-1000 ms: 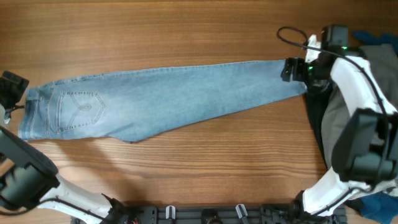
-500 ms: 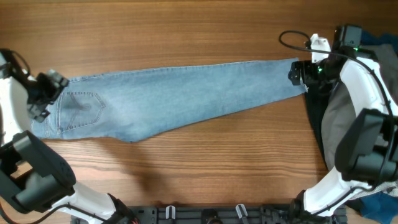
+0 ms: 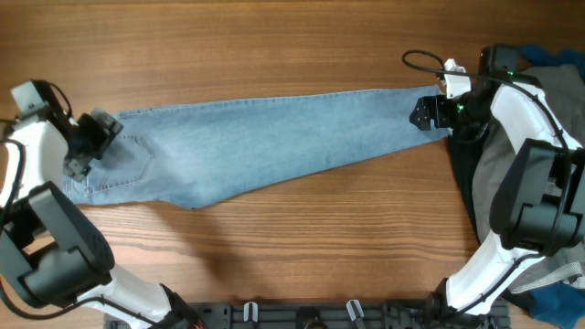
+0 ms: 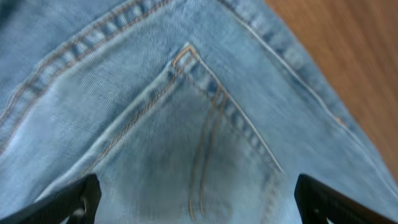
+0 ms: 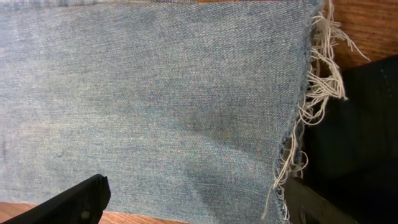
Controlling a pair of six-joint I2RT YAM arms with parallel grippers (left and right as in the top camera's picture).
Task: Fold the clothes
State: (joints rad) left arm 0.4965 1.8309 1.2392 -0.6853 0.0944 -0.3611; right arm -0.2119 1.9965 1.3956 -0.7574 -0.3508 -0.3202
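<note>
The light blue denim jeans [image 3: 265, 146] lie flat across the table, waistband at the left, frayed hem at the right. My left gripper [image 3: 96, 137] is open over the stitched back pocket [image 4: 199, 137] near the waistband, its fingertips wide apart at the bottom corners of the left wrist view. My right gripper [image 3: 428, 111] is open over the leg end, straddling the denim [image 5: 161, 93] beside the frayed hem [image 5: 311, 93].
A pile of black, grey and bright blue fabric [image 3: 512, 155] lies at the right edge, next to the hem; black fabric [image 5: 360, 124] shows just beyond the fray. A black cable [image 3: 425, 59] loops near the right arm. Bare wooden table [image 3: 274, 247] lies in front.
My left gripper has swung in from the table's left edge onto the back pocket area. My right gripper has shifted slightly left over the hem.
</note>
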